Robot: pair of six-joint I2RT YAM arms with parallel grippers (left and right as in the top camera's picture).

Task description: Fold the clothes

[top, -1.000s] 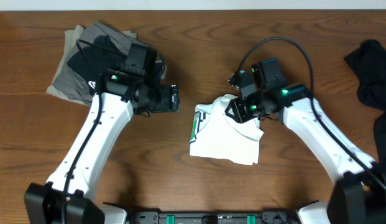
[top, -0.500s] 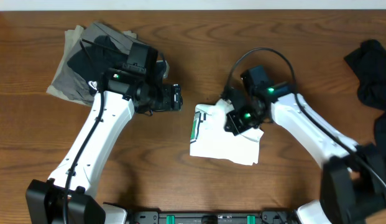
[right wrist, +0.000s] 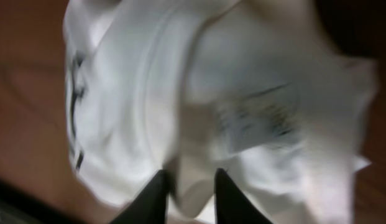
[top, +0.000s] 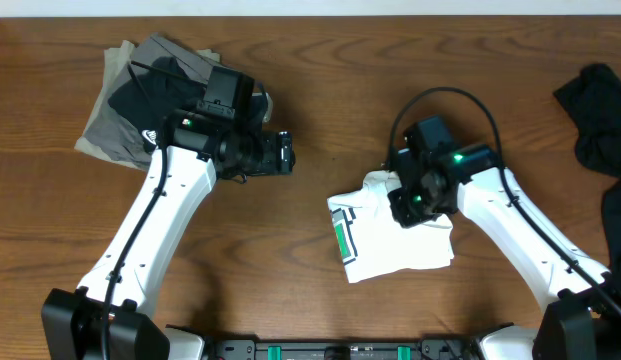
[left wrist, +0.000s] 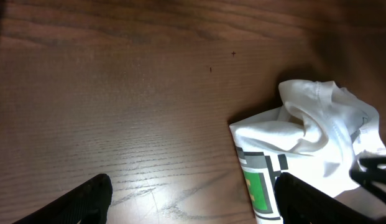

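A: Left gripper (top: 282, 153) state?
B: Jaws spread wide, nothing held. It is parked over the table (top: 320, 60), left of the shirt.
A: White T-shirt (top: 395, 245)?
B: Laid folded, right of centre, with a green print seen at its left edge. Right gripper (right wrist: 191, 186) is at its upper edge. Whether cloth is clamped between the fingertips cannot be told, as the view is blurred.
A: Other clothes?
B: Grey-and-black pile (top: 125, 95) far left, black garment (top: 595, 110) at the right edge.

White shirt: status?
Left tool open, empty, over table. Right tool at white shirt, crumpled top edge, clamped or not unclear. Nothing in the way; grey-black pile, black garment lie apart.
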